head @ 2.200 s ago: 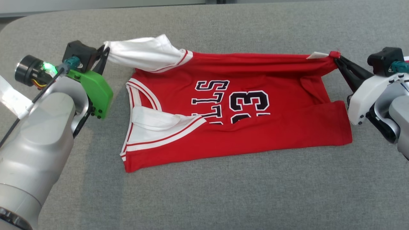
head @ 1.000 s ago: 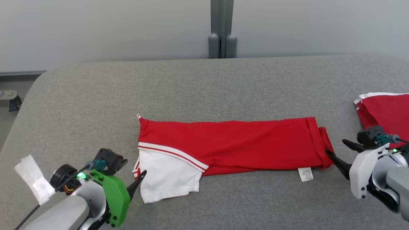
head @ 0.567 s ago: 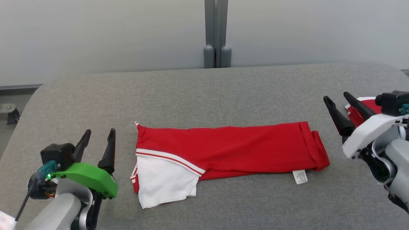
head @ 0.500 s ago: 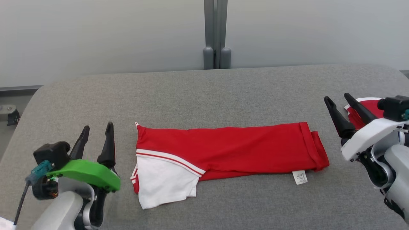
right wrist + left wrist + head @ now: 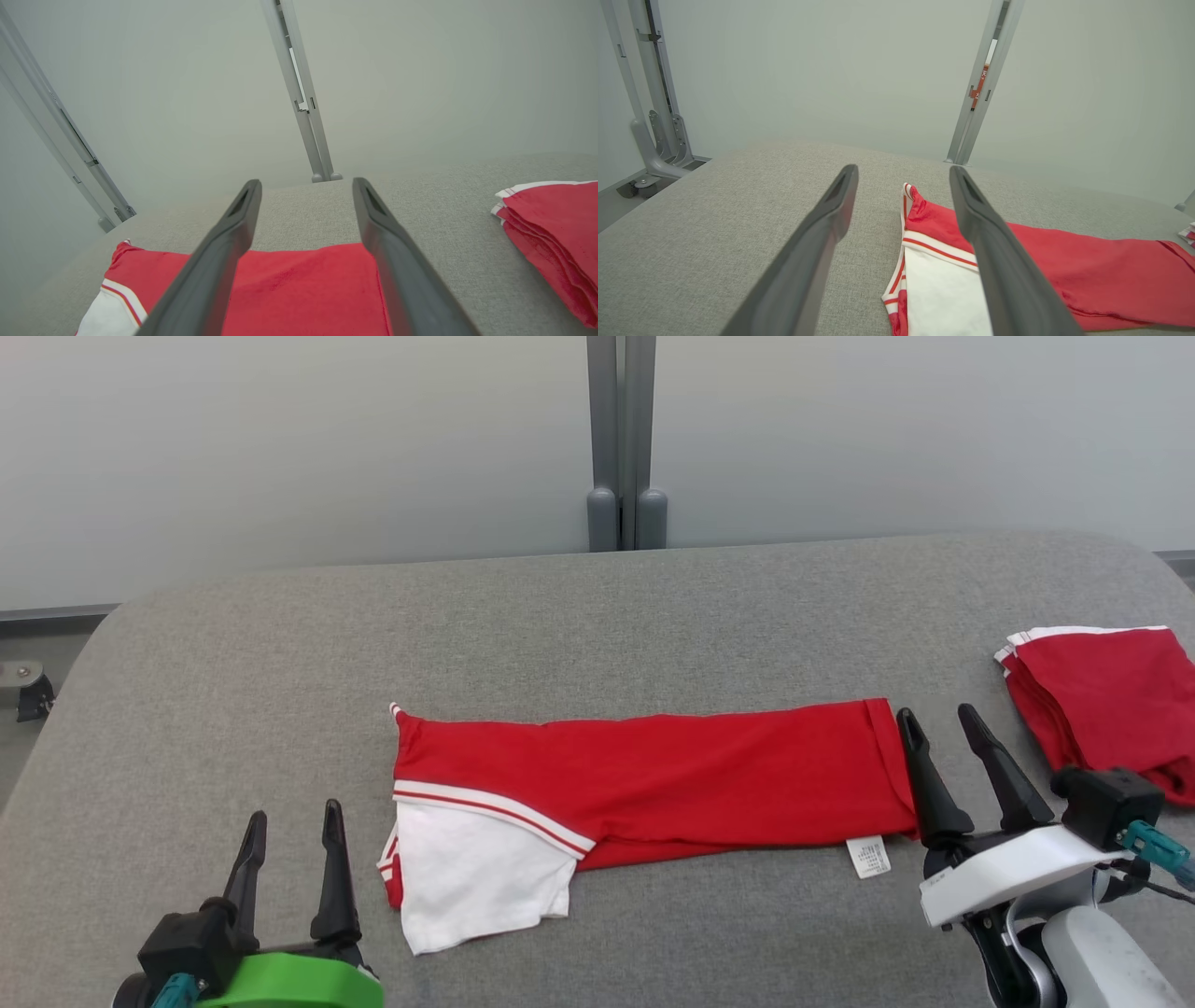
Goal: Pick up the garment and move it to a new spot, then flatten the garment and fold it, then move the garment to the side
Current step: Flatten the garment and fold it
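I count two grippers, both mine, and both hold nothing. My left gripper (image 5: 294,811) is at the near left, with its two dark fingers spread apart and pointing away from me, just beside the white end of the garment but apart from it. My right gripper (image 5: 935,712) is at the near right, and its two fingers are spread apart as well. Its inner finger stands at the right end of the garment, and I cannot tell if it touches the cloth.

There is one garment (image 5: 653,775) in the middle of the table. It is red and folded into one long strip that runs from left to right. At its left end a white part with red and white stripes comes out toward me. One small white label (image 5: 868,856) sticks out at its near right edge.

There is one pile of folded red clothes (image 5: 1102,700) at the far right, well apart from the garment. I cannot count its layers.

The table (image 5: 560,625) has a grey woven cover and rounded corners. Behind it there is a plain pale wall (image 5: 280,448), and one grey post (image 5: 621,439) of two narrow bars stands against it.
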{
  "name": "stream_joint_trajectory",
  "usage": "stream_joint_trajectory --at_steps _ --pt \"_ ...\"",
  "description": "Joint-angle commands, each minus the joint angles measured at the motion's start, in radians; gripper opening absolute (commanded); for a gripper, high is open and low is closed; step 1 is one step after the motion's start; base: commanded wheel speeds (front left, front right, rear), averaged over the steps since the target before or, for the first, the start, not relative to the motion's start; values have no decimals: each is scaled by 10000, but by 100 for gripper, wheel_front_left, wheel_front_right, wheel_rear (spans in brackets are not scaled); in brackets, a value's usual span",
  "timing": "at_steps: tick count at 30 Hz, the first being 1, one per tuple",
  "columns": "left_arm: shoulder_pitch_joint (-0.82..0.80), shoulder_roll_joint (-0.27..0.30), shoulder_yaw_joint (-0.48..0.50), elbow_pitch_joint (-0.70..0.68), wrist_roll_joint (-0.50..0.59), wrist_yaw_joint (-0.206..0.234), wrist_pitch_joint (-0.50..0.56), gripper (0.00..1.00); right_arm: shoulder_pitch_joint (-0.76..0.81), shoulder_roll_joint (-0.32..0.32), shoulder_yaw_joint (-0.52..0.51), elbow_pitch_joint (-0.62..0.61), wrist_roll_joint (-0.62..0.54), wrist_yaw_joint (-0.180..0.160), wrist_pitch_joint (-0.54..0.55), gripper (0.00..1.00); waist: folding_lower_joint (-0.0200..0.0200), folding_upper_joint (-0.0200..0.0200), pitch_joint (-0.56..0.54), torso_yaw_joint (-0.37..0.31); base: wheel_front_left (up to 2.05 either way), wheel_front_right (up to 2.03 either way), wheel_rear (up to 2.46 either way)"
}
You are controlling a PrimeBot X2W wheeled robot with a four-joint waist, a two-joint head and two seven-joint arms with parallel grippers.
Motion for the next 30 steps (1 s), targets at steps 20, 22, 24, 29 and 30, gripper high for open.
stream_joint_trajectory --at_steps 20,22,24,29,30 --pt "-92 -728 624 -6 1004 -1227 -27 100 19 199 -752 1230 -1137 -1 -26 100 1 0 669 483 0 0 0" --pt "-223 -725 501 18 976 -1229 -27 100 -204 215 -972 1877 -1228 -1 -25 100 1 0 879 633 0 0 0" --pt "-325 -726 403 61 957 -1214 -27 100 -487 241 -1158 2674 -1318 -1 -24 100 1 0 1067 793 0 0 0" --pt "-557 -725 255 196 931 -1235 -27 100 -1215 132 -1559 4434 -1689 -1 -19 100 1 0 1385 1194 0 0 0" --pt "-574 -726 213 216 938 -1235 -27 100 -1359 126 -1636 4761 -1779 -1 -20 100 1 0 1436 1267 0 0 0"
